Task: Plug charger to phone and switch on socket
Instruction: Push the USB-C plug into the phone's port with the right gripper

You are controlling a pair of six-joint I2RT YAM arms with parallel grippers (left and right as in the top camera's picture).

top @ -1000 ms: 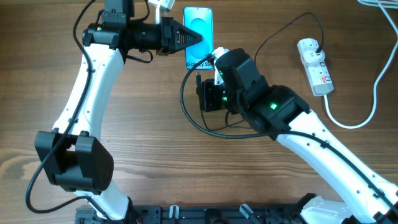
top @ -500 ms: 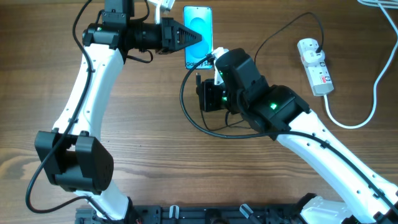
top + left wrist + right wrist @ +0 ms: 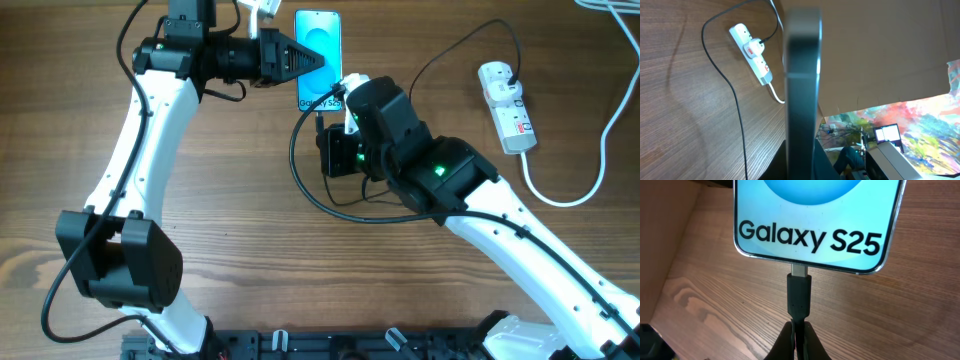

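The right tool (image 3: pixel 799 332) is pinched closed on the charger's connector (image 3: pixel 799 297), whose metal tip meets the bottom edge of the Galaxy S25 phone (image 3: pixel 817 225). The left tool (image 3: pixel 303 58) clamps the phone's side edge. The black cable (image 3: pixel 293 160) loops over the tabletop (image 3: pixel 230 220) toward the power strip (image 3: pixel 510 110), well apart from the phone.

"Where is the phone (image 3: pixel 321 35)?"

"In the air above the table, with my left gripper (image 3: pixel 312 58) on its left side."

"And the charger (image 3: pixel 799 295)?"

"Its tip meets the phone's near end, with my right gripper (image 3: pixel 796 332) just before it. Its plug (image 3: pixel 754 48) sits in the socket (image 3: pixel 508 110), well off to my right."
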